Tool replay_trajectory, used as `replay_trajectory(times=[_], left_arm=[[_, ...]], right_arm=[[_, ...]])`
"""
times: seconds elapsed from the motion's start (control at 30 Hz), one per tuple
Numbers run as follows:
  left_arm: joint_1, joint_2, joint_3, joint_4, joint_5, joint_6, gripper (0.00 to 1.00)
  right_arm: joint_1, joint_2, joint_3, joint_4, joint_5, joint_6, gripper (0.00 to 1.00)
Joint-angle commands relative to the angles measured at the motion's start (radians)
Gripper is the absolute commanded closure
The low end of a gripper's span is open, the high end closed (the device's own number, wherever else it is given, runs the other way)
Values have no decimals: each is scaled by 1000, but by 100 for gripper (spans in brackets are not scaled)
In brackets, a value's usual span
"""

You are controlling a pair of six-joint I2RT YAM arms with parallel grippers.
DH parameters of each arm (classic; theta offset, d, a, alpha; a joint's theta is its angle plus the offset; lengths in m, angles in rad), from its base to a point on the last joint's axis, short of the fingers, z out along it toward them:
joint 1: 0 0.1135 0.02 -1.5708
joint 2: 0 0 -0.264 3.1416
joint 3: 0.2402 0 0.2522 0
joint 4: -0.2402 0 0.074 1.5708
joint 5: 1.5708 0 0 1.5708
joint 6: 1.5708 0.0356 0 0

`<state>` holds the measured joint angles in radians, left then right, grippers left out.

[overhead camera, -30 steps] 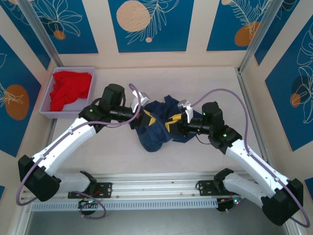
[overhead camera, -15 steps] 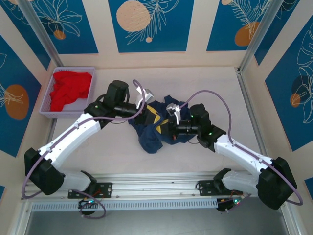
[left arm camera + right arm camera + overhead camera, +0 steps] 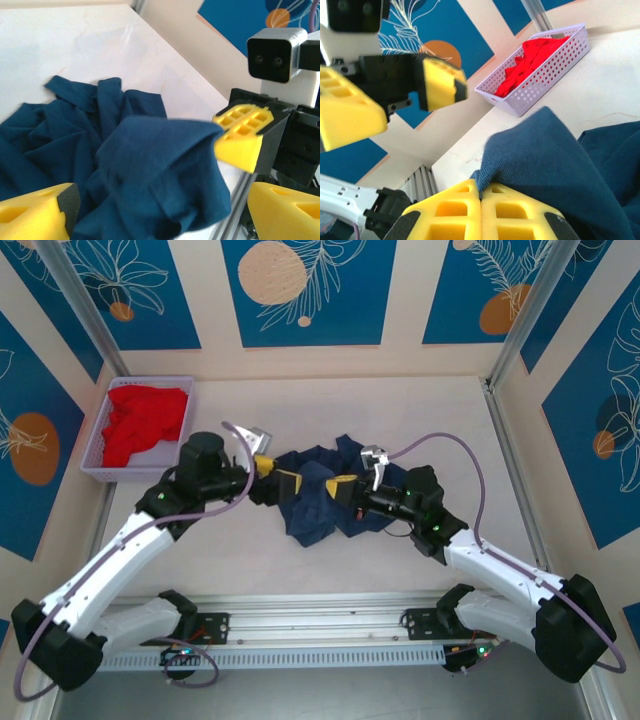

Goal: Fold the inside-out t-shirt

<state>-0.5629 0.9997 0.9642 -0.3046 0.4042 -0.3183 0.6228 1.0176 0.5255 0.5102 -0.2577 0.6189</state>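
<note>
On the bench (image 3: pixel 420 420), the right gripper (image 3: pixel 343 487) has its jaws clamped on a fold of the navy t-shirt (image 3: pixel 315 512); the left gripper (image 3: pixel 275 473) has its jaws apart, close by.

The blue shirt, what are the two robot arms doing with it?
They are working on folding the navy t-shirt, which lies crumpled in the middle of the table. The right gripper is shut on a fold of it, holding that bit up. The left gripper is open right beside the cloth, gripping nothing.
</note>
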Motion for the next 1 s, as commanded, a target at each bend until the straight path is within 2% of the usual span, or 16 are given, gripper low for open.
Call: replay_trajectory(times=[0.0,0.07,0.13,0.2,0.33,0.53,0.67,0.83,0.97], left_arm=[[8,-62,-63,-16,-115,-56,12],[8,-90,-105,-13,-101,-74,13],[8,-101,-156,34,-21,-111,17],[6,-99,-226,134,74,-172,25],[-17,-55,-321,329,173,-276,38],[-101,54,-314,404,178,-257,34],[-113,125,-295,440,189,-253,40],[-133,167,-280,469,199,-245,67],[-135,162,-282,454,188,-199,93]], right_arm=[[5,-11,-25,82,69,37,100],[2,-13,-33,91,84,42,100],[-1,-14,-39,100,91,49,100],[-5,-14,-42,98,94,51,100],[-8,-22,-39,79,100,47,100],[-9,-40,-29,50,106,32,100],[-9,-50,-33,45,108,30,100],[-11,-74,-37,21,130,17,100],[-14,-99,-53,2,161,12,100]])
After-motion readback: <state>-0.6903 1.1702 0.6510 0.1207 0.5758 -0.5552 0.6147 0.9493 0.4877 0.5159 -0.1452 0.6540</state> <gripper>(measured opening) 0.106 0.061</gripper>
